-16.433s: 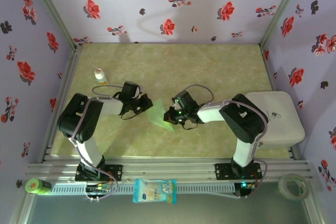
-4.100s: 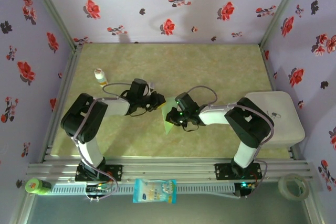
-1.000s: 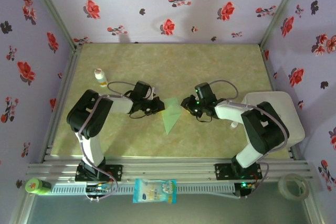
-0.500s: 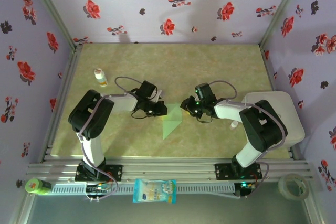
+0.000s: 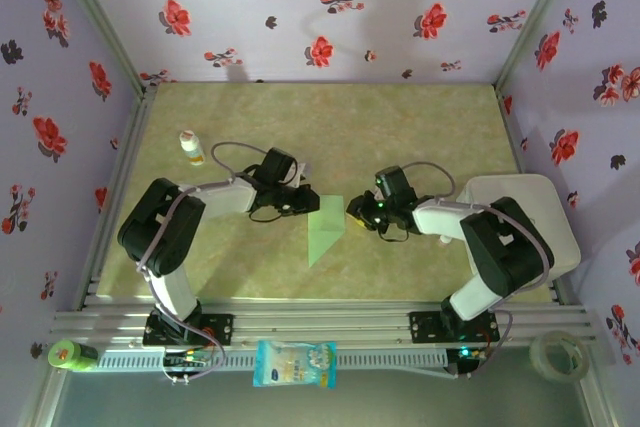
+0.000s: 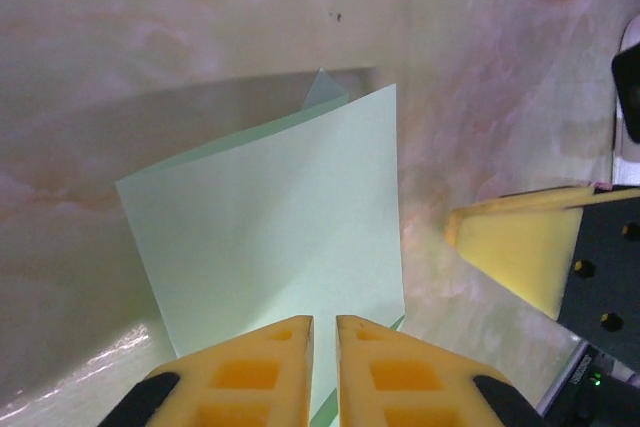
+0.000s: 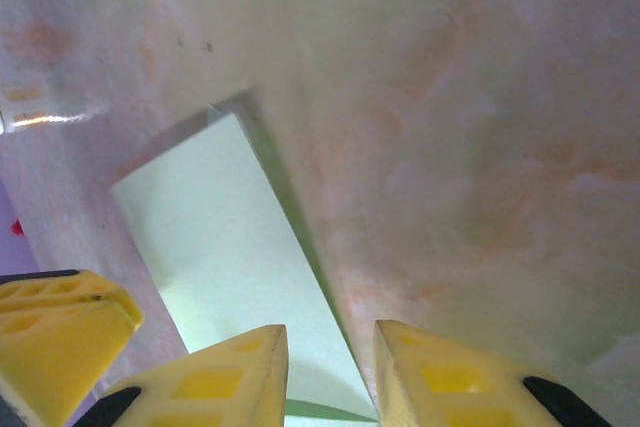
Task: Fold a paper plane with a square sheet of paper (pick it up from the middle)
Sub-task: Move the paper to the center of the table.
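The marbled green-beige table (image 5: 420,127) carries the square sheet of paper (image 5: 325,233), folded into a pale mint four-sided shape. It lies in the table's front half between the tips of the two arms, its sharp tip pointing toward the near edge. The left gripper (image 6: 324,325) sits at the sheet's upper left edge with its yellow fingers almost together, and the paper shows through the thin slit between them, not pinched; the right gripper (image 7: 330,332) is at the sheet's right edge, jaws narrowly apart and gripping nothing, paper visible through the gap.
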